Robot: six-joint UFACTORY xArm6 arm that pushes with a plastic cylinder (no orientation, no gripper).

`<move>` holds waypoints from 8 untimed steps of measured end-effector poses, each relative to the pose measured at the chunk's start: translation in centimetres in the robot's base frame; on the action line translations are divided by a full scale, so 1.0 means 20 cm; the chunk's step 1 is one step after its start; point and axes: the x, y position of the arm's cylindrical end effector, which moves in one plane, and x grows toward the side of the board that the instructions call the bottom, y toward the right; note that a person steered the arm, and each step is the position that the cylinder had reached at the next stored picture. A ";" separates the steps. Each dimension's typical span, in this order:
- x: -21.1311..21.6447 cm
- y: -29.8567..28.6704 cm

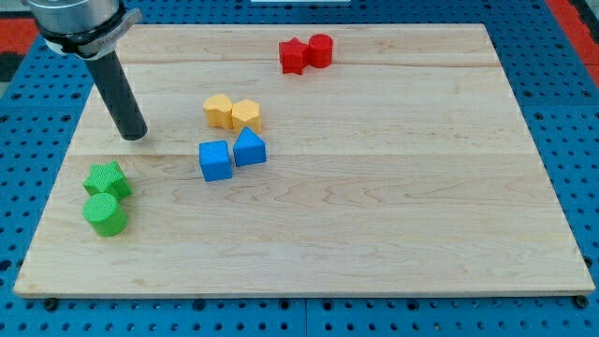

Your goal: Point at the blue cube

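Observation:
The blue cube lies left of the board's middle. A second blue block, wedge-like in shape, touches it on its right. My tip rests on the board at the view's left, well to the left of the blue cube and slightly above it, apart from every block.
Two yellow blocks sit together just above the blue pair. A green star-like block and a green cylinder lie below my tip near the board's left edge. Two red blocks sit together at the view's top.

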 end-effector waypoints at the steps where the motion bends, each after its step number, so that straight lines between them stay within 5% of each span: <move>1: 0.03 0.03; 8: 0.23 0.37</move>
